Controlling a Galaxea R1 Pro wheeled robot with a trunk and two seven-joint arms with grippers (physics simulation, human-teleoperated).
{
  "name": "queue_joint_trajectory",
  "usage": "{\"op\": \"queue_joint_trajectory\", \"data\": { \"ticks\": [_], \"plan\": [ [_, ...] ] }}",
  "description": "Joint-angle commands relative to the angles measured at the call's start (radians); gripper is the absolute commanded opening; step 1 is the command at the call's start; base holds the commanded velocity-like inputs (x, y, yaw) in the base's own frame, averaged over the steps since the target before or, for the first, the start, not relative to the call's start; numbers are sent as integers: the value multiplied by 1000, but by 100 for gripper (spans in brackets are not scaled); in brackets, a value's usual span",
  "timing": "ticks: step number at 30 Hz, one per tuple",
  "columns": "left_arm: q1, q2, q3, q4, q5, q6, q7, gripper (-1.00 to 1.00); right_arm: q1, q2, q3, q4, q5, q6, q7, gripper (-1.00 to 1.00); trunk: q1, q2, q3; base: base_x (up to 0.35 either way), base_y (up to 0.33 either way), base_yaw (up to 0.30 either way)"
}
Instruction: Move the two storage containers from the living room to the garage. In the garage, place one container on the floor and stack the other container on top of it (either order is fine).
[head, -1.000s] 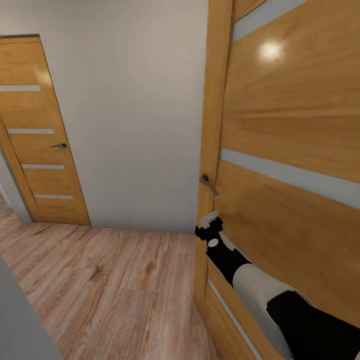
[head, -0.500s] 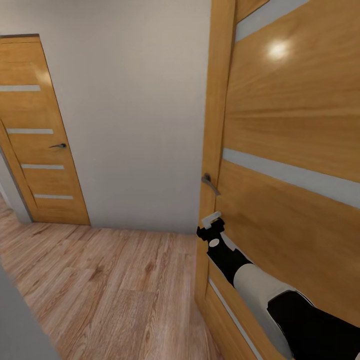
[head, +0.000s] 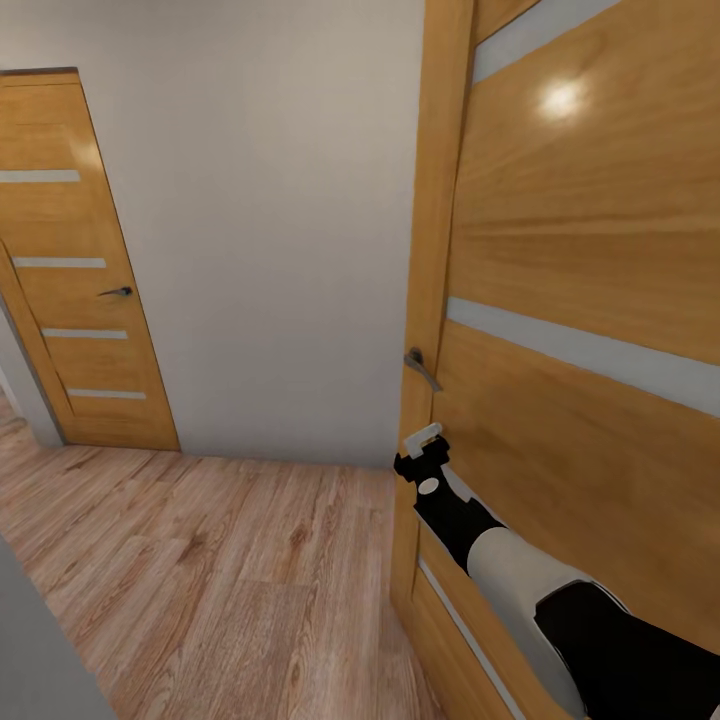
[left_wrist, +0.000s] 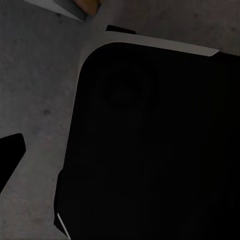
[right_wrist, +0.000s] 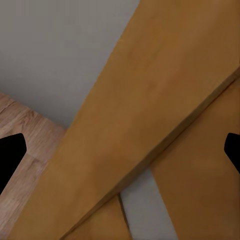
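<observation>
The storage containers are out of view. In the head view my right arm reaches forward, and my right gripper (head: 422, 446) is in front of the edge of a large wooden door (head: 560, 250), just below its metal lever handle (head: 421, 368). The right wrist view looks along that door's edge (right_wrist: 150, 115). The right gripper (right_wrist: 120, 152) is open there, its dark fingertips (right_wrist: 10, 155) far apart with nothing between them. In the left wrist view one dark fingertip (left_wrist: 10, 157) of my left gripper stands wide at the frame's side, beside a black part of my own body (left_wrist: 150, 145).
This is a hallway with a light wood plank floor (head: 220, 570) and a plain grey-white wall (head: 270, 230). A second wooden door (head: 75, 270) with pale glass strips stands shut at the far left. A grey edge (head: 40, 650) cuts the near left corner.
The near door's edge and handle have shifted slightly to the right, and my right gripper has moved with them. The far door and floor have stayed put.
</observation>
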Motion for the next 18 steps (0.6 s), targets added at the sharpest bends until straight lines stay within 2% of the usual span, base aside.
{"op": "queue_joint_trajectory", "data": {
  "ticks": [1, 5, 11, 18],
  "plan": [
    [0, 0, 0, -1, 5, -2, 1, 100, -1, 0, -7, 2, 5, 3, -8, 100, 0, 0, -1, 0, 0, 0],
    [0, -1, 0, -1, 5, -2, 1, 100, -1, 0, -6, 1, 5, 2, -8, 100, 0, 0, -1, 0, -30, 0],
    [0, -1, 0, -1, 5, -2, 1, 100, -1, 0, -7, 2, 5, 2, -8, 100, 0, 0, -1, 0, -182, 0],
    [0, 0, 0, -1, 5, -2, 1, 100, -1, -1, -6, 2, 7, 3, -8, 100, 0, 0, -1, 0, -25, 0]
  ]
}}
